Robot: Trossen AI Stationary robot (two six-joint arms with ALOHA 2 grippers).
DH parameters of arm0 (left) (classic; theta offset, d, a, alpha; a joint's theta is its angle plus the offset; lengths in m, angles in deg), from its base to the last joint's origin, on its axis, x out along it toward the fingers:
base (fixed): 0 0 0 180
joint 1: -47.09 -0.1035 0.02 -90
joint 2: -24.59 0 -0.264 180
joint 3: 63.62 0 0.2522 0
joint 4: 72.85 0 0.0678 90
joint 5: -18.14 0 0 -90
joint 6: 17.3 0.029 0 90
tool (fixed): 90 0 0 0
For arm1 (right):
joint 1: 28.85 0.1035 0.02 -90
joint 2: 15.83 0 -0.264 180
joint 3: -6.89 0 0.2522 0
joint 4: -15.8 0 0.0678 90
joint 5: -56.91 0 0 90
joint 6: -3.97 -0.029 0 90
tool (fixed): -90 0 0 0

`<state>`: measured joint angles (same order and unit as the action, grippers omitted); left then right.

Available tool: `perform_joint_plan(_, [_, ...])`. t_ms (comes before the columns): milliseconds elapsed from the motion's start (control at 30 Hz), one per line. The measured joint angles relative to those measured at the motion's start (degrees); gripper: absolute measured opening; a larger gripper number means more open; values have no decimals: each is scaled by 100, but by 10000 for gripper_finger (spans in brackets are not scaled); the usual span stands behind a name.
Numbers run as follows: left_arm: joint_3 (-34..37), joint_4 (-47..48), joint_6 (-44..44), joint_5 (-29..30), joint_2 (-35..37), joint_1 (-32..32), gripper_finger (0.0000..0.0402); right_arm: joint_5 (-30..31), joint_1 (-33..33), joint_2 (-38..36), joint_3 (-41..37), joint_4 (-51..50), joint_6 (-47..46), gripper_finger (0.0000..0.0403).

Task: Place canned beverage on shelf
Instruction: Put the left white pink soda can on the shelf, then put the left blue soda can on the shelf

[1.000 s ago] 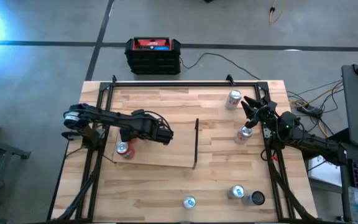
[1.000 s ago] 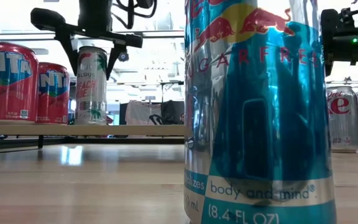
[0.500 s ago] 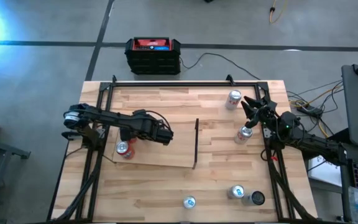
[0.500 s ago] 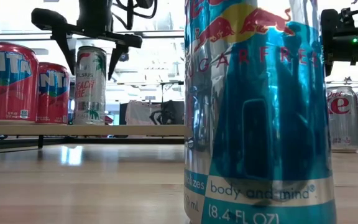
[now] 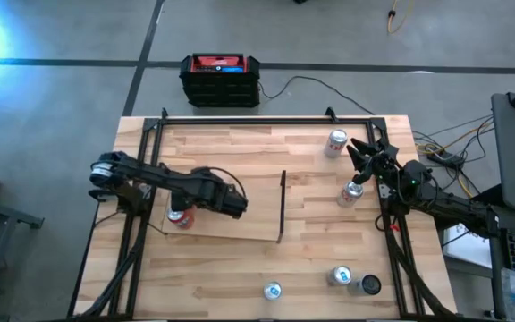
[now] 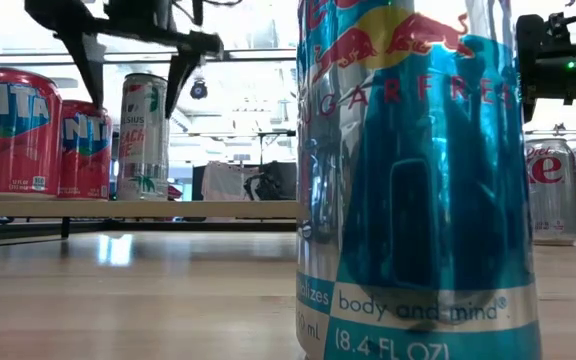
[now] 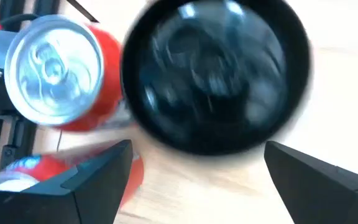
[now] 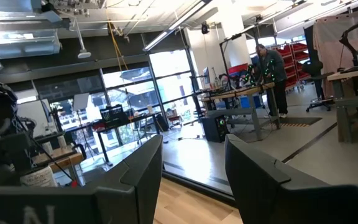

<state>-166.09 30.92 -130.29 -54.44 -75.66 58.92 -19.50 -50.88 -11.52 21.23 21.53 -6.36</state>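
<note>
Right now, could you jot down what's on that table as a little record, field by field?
shelf: pale wooden board with a black upright bar at one short end
cans on shelf: two red Fanta cans and a white Celsius can, all upright
left claw: open, fingers either side of the Celsius can's top, not gripping
right claw: partly open, at the table's right edge near an upright can
nearest can: blue Red Bull Sugarfree, on the tabletop, off the shelf
</note>
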Motion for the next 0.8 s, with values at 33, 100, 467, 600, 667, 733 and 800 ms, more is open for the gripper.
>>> perform_joint_plan(33, [-36, 5, 0, 64, 6, 69, 347, 0, 0, 2, 0, 0, 0, 157])
perform_joint_plan(100, [-101, 4, 1, 202, 17, 181, 347, -2, 0, 2, 0, -1, 0, 157])
perform_joint_plan(467, [-646, -653, 607, -1183, 22, 962, 347, -1, 0, 2, -1, -1, 0, 157])
perform_joint_plan(600, [-712, -1356, 658, -1201, 20, 1467, 347, -2, 0, 1, -1, 0, 0, 157])
perform_joint_plan(667, [-704, -1766, 867, -1160, -2, 1683, 347, -1, 0, 2, -1, 0, 0, 157])
perform_joint_plan(733, [-704, -2062, 1143, -1042, -87, 1850, 347, -2, 0, 0, 0, -2, 0, 157])
perform_joint_plan(800, [-717, -2189, 1350, -992, -232, 1970, 347, 1, 0, 0, -1, 1, 0, 157])
